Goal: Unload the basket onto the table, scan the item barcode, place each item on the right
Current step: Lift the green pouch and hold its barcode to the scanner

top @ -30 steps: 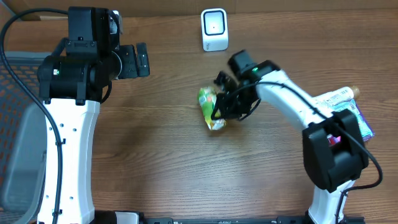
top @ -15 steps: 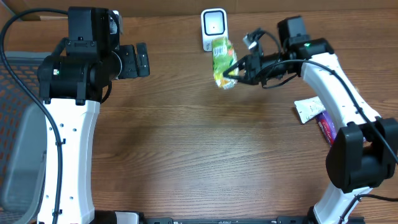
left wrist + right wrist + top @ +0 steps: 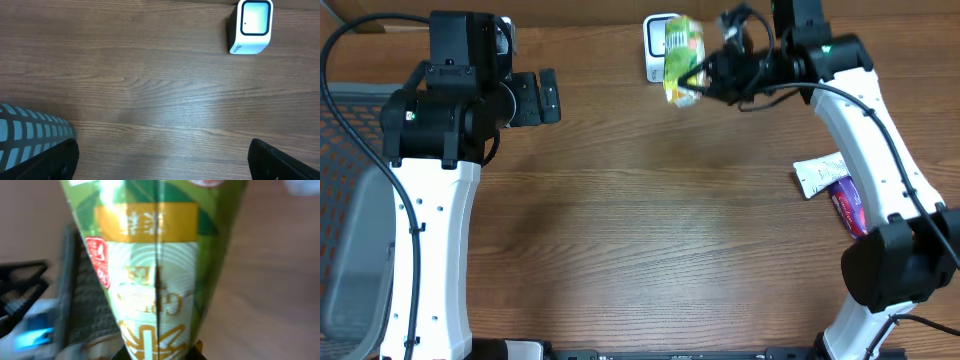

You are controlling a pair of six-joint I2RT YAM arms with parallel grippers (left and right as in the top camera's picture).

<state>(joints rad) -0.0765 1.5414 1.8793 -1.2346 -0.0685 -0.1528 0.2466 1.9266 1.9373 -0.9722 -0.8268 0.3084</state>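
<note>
Right claw clamped on green packet, held before white scanner

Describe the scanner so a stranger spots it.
At the far edge of the brown wooden table, centrally, stands a small white box-shaped scanner. Unlike the green foil packet held by the right pincer beside it, it has a dark-rimmed window.

Brown wood-grain desk w/ small white box scanner upright at far edge; right side, 2 items touching: white capped tube, purple flat packet.
</note>
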